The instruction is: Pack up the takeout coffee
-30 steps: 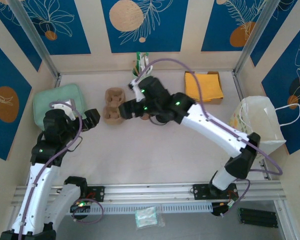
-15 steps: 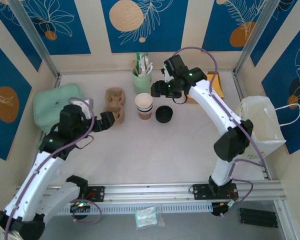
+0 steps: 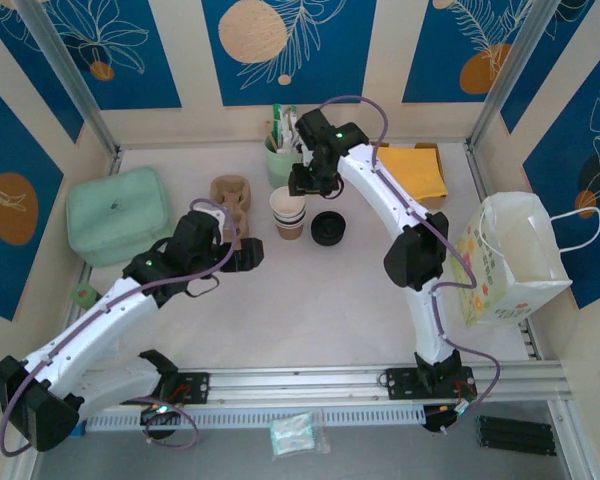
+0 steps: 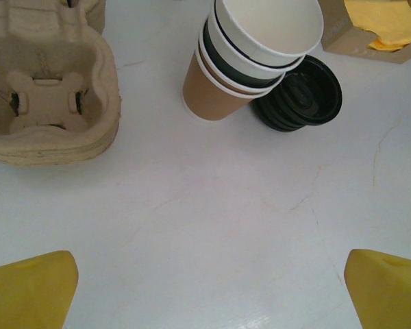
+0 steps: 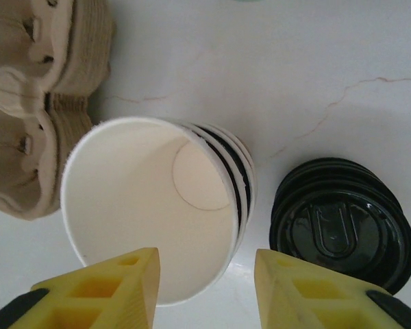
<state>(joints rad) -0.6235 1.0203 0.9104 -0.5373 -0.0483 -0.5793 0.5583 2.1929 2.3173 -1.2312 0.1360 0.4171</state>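
Two stacks are waiting near the middle of the table (image 3: pixel 310 310): nested lidless paper cups (image 3: pixel 288 212) and, just beside them at 3 o'clock, a pile of black lids (image 3: pixel 328 228). Where a finished, lidded takeout coffee is standing I cannot tell, so I am reading the step in hand as the making-up one: taking a single cup off the stack.

The right gripper (image 5: pixel 205 274) is hanging over the cups. Its jaws are standing apart and clamping nothing, with one finger over the top cup's mouth and the other outside its wall on the lid side. The left gripper (image 4: pixel 205 288) is hovering at 8 o'clock of the cups, jaws spread wide and empty, with the pulp cup carriers (image 4: pixel 48 103) at its 12 o'clock.

The next move is probably calling for a pinch on the top rim alone and a straight lift, since nested cups may be clinging together. The paper bag (image 3: pixel 510 250) is standing at the table's 3 o'clock edge.
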